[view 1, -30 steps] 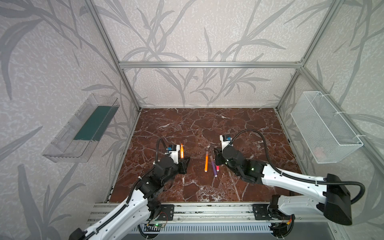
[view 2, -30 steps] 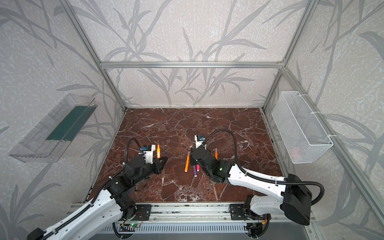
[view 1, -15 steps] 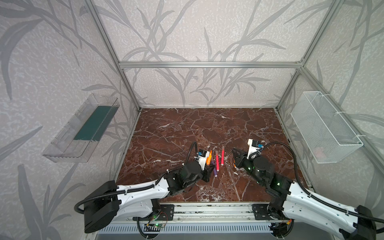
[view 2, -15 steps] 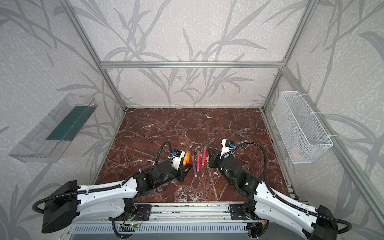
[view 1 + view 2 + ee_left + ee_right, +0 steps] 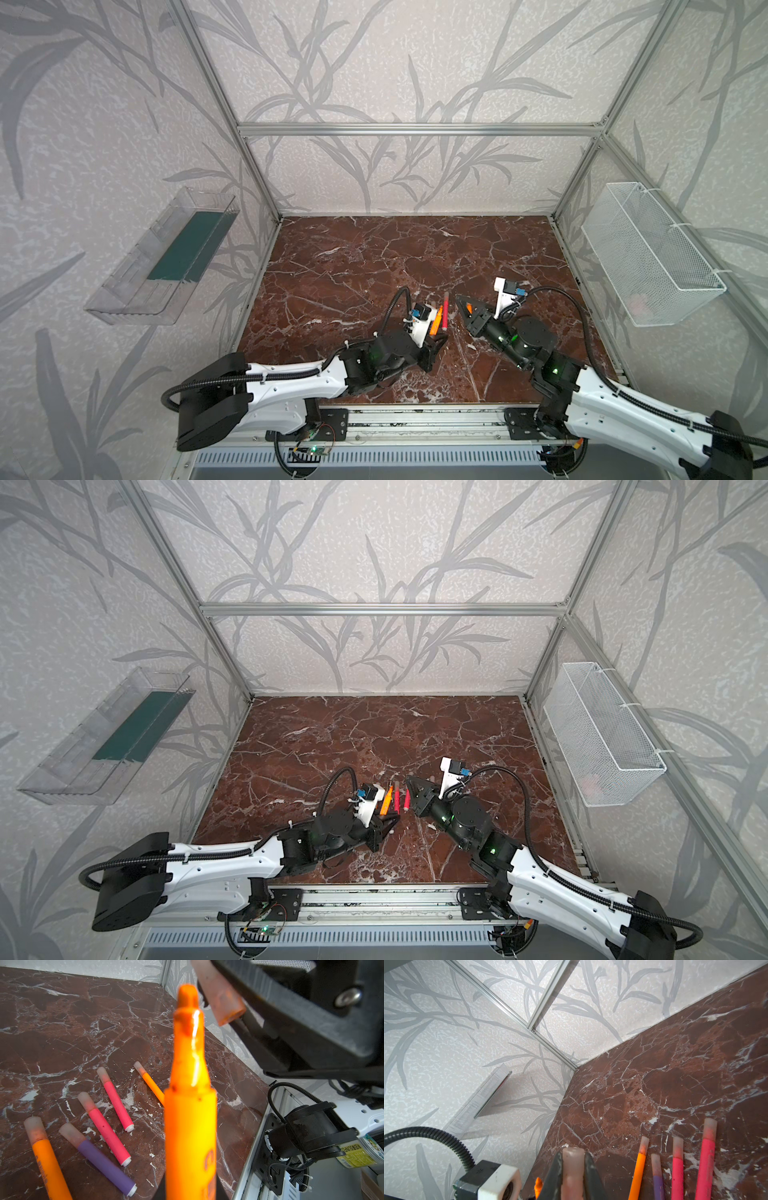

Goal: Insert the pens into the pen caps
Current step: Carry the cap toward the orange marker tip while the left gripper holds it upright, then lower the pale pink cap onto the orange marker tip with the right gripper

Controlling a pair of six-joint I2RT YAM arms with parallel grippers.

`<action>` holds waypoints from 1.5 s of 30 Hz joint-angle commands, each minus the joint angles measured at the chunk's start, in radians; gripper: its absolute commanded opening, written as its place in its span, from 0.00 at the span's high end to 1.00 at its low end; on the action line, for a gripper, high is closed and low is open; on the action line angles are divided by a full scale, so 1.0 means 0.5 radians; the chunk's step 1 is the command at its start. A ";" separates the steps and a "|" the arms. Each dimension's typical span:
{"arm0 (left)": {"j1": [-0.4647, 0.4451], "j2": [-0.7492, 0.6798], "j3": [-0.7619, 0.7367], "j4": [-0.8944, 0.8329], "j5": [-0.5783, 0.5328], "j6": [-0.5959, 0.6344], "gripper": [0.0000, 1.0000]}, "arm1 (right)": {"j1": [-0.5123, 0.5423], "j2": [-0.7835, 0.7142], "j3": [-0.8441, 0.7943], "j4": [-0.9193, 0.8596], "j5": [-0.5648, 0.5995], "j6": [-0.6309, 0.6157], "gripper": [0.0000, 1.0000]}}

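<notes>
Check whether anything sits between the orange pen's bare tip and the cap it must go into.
Nothing visible does. In the left wrist view the orange pen and the cap are close but apart, with only air between them. The five capped pens lie on the table, out of the path.

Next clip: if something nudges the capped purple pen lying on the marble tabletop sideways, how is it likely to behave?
The slim purple pen looks round and smooth, so it would probably roll on the flat marble tabletop. Its straight barrel suggests stiff, not floppy. A pink-red pen lies close beside it and would likely stop a roll that way.
</notes>
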 commanded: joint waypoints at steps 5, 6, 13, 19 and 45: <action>-0.008 0.022 0.061 0.104 0.013 0.027 1.00 | 0.002 0.137 0.104 0.196 -0.076 0.000 0.96; -0.009 0.019 0.058 0.100 0.009 0.027 1.00 | 0.002 0.137 0.105 0.197 -0.067 -0.005 0.96; -0.008 0.022 0.049 0.112 0.025 0.027 1.00 | 0.002 0.119 0.124 0.212 -0.054 -0.021 0.96; -0.012 0.047 0.064 0.130 0.067 0.023 1.00 | 0.008 0.184 0.165 0.281 -0.085 -0.028 0.96; -0.011 0.048 -0.005 0.245 -0.050 -0.006 1.00 | 0.194 0.239 0.084 0.394 -0.020 -0.007 0.98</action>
